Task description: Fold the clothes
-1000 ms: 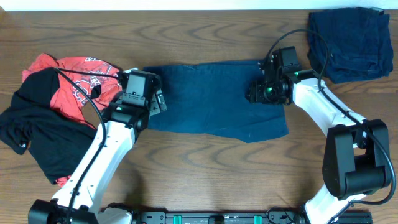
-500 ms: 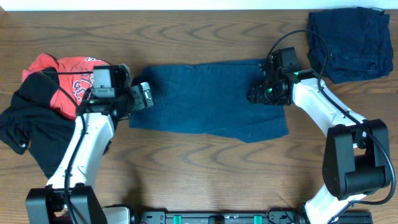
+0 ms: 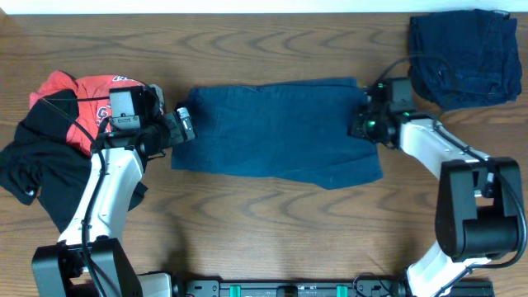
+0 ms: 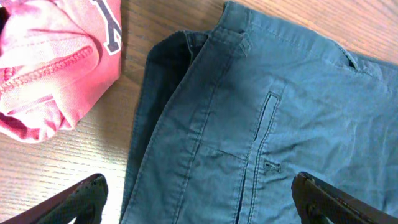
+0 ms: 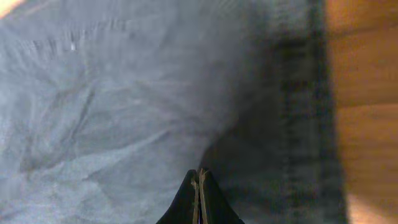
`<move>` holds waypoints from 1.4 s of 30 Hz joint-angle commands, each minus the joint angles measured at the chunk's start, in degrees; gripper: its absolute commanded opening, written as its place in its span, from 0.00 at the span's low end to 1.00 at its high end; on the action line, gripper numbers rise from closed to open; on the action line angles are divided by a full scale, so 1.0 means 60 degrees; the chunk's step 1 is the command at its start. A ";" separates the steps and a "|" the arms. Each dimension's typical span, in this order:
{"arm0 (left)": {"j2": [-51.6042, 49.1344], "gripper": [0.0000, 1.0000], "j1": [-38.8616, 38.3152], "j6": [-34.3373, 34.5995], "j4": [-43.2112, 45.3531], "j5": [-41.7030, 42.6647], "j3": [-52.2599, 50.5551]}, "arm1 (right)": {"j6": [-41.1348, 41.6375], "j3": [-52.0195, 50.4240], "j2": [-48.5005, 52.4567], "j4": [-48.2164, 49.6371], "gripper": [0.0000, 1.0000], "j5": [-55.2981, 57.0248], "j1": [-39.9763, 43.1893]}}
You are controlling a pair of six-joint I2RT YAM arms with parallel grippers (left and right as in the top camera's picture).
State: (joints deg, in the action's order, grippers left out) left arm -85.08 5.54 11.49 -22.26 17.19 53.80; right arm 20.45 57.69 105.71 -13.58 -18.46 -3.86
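Shorts [image 3: 276,132], soft limp denim, lie spread flat mid-tabletop [image 3: 272,223]. They will likely sag and slide, so grip the thicker waistband corners. Left tool [image 3: 185,125] hangs released beside the waistband. Right tool [image 5: 199,186] is clenched over the opposite edge.

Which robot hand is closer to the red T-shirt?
Left. The left gripper hangs beside the red T-shirt, at the waistband end of the denim shorts; the right gripper is at their opposite end.

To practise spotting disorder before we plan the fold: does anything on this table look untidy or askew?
Yes. The red T-shirt and black garment lie tangled in a crumpled heap at the left, and the shorts lie flat but with a slanted lower edge.
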 commanded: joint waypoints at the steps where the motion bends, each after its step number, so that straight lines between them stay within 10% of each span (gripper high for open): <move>1: -0.0102 0.96 0.0051 -0.0273 -0.0055 0.0138 0.0036 | -0.0539 -0.0226 -0.0011 0.0324 0.01 -0.1519 0.0415; 15: -0.0109 0.98 0.0157 -0.0408 -0.0197 0.1122 0.0182 | -0.2903 -0.0270 0.0011 0.0178 0.01 -0.3690 0.1738; 42: -0.1898 0.98 0.0951 -0.0160 0.0911 0.2783 0.0470 | -0.3381 -0.0532 0.0069 0.0004 0.01 -0.3734 0.1705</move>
State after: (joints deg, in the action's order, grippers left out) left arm -95.59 10.94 10.50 -16.64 32.88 55.24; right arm 1.65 54.89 105.71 -13.04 -41.71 6.50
